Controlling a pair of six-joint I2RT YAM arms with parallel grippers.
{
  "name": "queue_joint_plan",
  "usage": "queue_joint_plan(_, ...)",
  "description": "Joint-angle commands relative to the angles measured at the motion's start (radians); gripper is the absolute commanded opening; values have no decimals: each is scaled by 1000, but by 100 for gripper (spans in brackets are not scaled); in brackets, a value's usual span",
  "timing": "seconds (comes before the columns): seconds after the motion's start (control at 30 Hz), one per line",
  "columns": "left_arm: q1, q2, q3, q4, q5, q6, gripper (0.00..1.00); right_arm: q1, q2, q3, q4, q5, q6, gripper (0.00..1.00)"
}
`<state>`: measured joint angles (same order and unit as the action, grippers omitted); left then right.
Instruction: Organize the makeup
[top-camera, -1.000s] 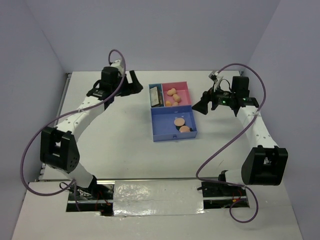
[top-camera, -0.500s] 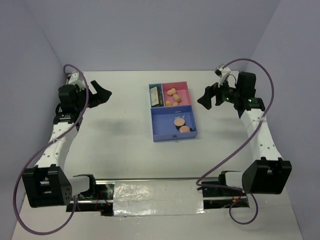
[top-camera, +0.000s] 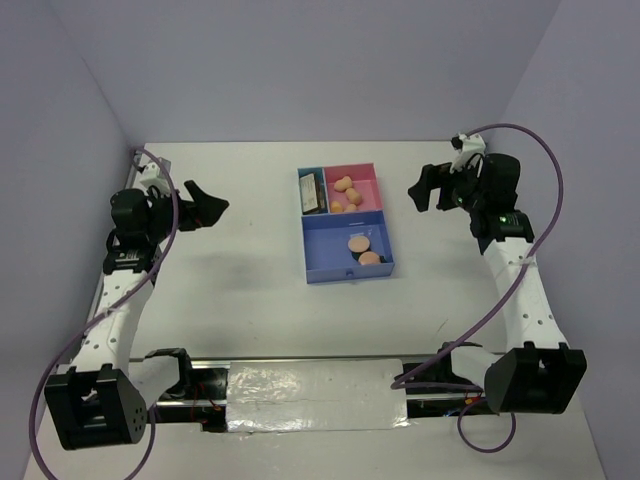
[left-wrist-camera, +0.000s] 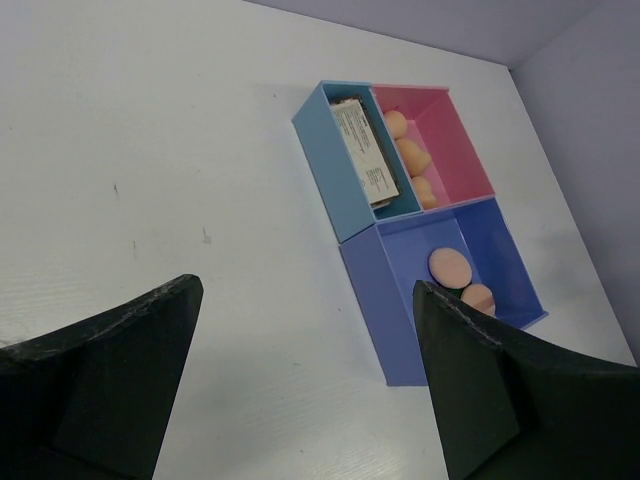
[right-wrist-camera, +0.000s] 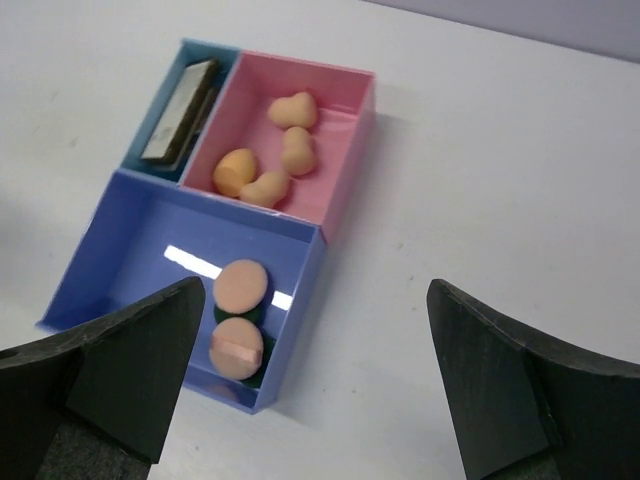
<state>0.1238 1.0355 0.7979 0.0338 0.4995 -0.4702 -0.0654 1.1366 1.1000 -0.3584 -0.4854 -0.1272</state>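
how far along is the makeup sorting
Done: peach egg-shaped sponges sit in the pink compartment, peach round puffs in the big blue one, a rectangular palette in the narrow light-blue one of the plastic tray. In hand: nothing; left gripper and right gripper are open, away from it. Left: seemingly nothing; no makeup shows outside the tray.

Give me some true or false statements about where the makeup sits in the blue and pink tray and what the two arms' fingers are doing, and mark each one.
1. The peach egg-shaped sponges lie in the pink compartment. True.
2. The round peach puffs sit in the large blue compartment. True.
3. The rectangular palette shares the pink compartment. False: it is in the narrow light blue compartment.
4. The left fingers grip a sponge. False: they are open and empty, away from the tray.
5. The right fingers are open and empty. True.
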Motion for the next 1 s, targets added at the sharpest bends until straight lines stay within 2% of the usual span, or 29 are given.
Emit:
queue_joint_plan(0.0, 7, -43, -15, 26, 40, 48, 99, -7, -29, -5, 102, 181, 124, 100)
queue_joint_plan(0.37, 7, -101, -43, -18, 21, 62, 99, -8, -40, -81, 131, 312, 205, 100)
queue_joint_plan(0.97, 7, -172, -104, -17, 43, 78, 99, -10, -109, -186, 138, 303, 184, 100)
